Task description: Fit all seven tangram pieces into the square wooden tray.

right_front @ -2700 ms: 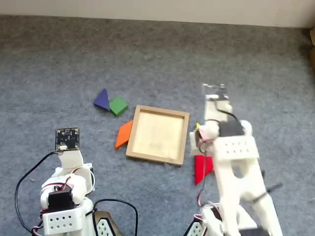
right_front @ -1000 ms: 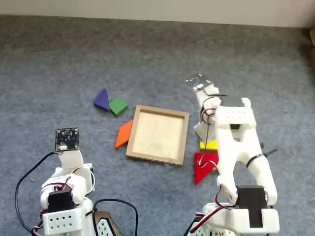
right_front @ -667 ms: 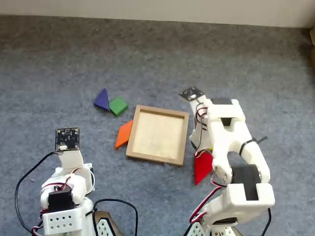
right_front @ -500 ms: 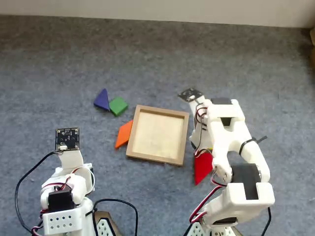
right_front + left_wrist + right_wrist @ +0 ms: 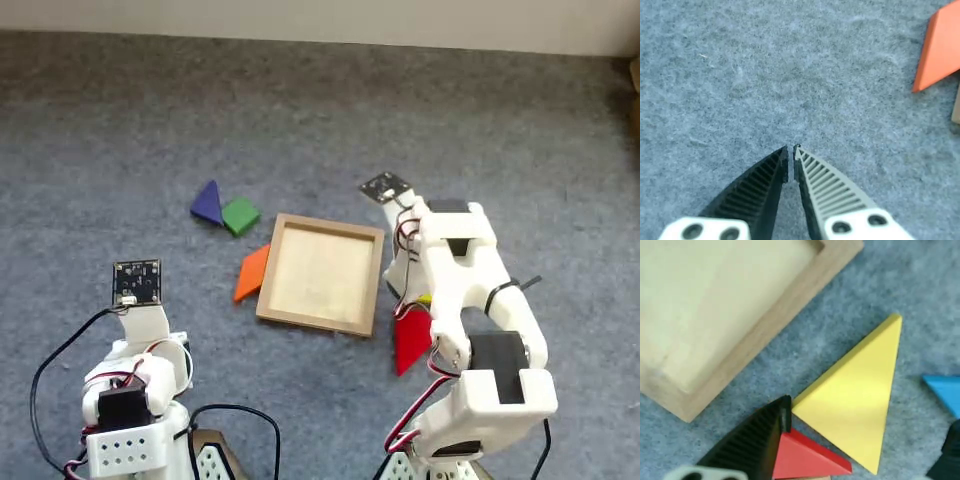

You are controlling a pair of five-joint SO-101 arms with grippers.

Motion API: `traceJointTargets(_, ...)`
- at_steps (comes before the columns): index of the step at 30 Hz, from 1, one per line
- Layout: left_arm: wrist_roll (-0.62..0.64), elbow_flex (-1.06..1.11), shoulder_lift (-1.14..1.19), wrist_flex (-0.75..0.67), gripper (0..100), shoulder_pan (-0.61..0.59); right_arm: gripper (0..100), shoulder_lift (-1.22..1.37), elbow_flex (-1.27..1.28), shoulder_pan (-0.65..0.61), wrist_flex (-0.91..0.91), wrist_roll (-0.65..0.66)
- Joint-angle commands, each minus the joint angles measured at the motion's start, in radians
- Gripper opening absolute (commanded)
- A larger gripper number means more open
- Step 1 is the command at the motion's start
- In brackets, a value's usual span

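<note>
- A square wooden tray point(image 5: 322, 273) lies flat near the middle of a grey, felt-covered desk point(image 5: 450, 120), with nothing inside it.
- The right tool point(image 5: 865, 432) hangs low just beside the tray's right edge, its jaws spread wide and gripping nothing.
- One dark ribbed finger point(image 5: 762, 440) sits at a corner of a yellow triangle point(image 5: 855, 400). The other finger is on the triangle's far side, so the yellow piece lies between them, flat on the desk.
- A red triangle point(image 5: 805, 457) lies against the yellow one, and a blue piece point(image 5: 945, 390) is near it (partly cut off at the frame edge).
- An orange piece point(image 5: 252, 272) rests against the tray's left edge.
- A green square point(image 5: 240, 215) and a purple triangle point(image 5: 207, 203) sit side by side, beyond the tray's far-left corner.
- The left tool point(image 5: 790, 150) is pulled back near its base, well apart from the tray. Its jaws are closed together, empty, just above bare desk.
</note>
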Motion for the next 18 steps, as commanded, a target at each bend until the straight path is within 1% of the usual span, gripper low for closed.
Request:
traceJointTargets(1,0.000,0.019,-0.033,0.003,4,-0.007,44.3,-0.005,-0.019,-0.012,-0.013,0.008)
traceJointTargets(7,0.000,0.019,-0.033,0.003,4,-0.007,44.3,-0.005,0.008,-0.013,-0.013,0.008)
traceJointTargets(9,0.000,0.019,-0.033,0.003,4,-0.007,44.3,-0.005,0.035,-0.031,-0.018,0.008)
traceJointTargets(15,0.000,0.019,-0.033,0.003,4,-0.007,44.3,-0.005,0.077,-0.050,-0.088,0.008)
traceJointTargets(18,0.000,0.019,-0.033,0.003,4,-0.007,44.1,-0.005,0.077,-0.050,-0.093,0.008)
